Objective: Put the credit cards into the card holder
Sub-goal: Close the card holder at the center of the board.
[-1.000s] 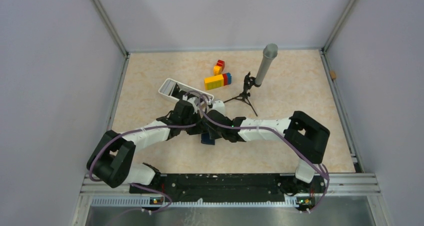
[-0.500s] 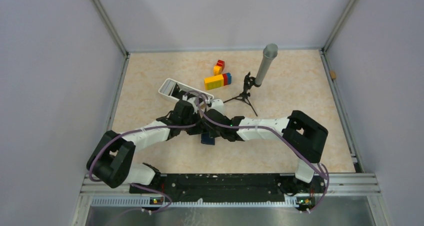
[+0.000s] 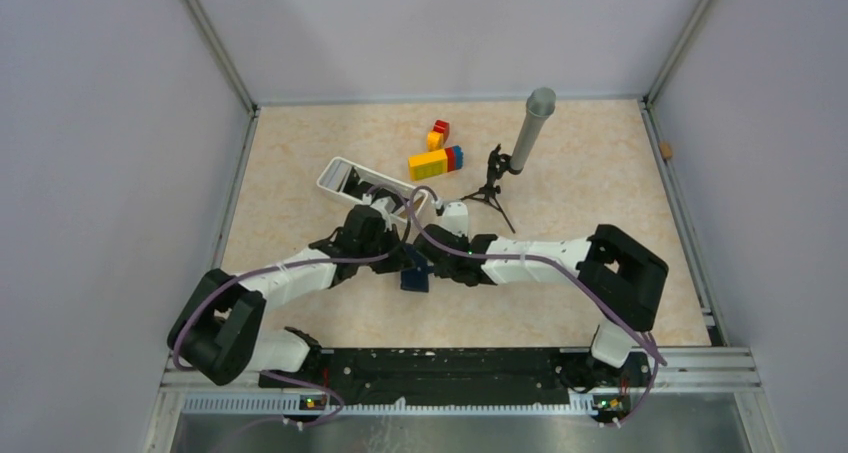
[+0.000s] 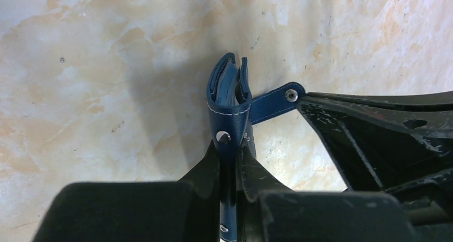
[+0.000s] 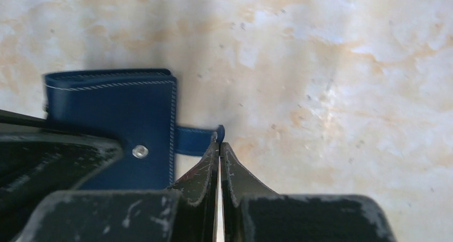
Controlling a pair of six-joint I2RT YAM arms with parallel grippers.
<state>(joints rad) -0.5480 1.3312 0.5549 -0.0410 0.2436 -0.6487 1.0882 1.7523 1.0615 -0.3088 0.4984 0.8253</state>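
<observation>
The navy-blue card holder [image 3: 414,278] stands on edge just above the table, between both arms. In the left wrist view the card holder [image 4: 229,98] is folded, and my left gripper [image 4: 231,148] is shut on its lower edge. The card holder's [image 5: 112,119] strap sticks out sideways, and my right gripper [image 5: 219,139] is shut on the strap's tip. From above, the left gripper [image 3: 400,263] and right gripper [image 3: 428,263] meet at the holder. A dark shape in the white tray [image 3: 338,169] may be the credit cards; the left arm hides a small part of it.
Coloured toy bricks [image 3: 436,158] lie behind the tray. A small black tripod holding a tilted grey cylinder [image 3: 532,123] stands at the back right. Metal frame rails and grey walls border the table on three sides.
My right gripper has closed on the holder's strap, and its wrist has shifted slightly right. The left arm still holds the card holder in nearly the same spot.
</observation>
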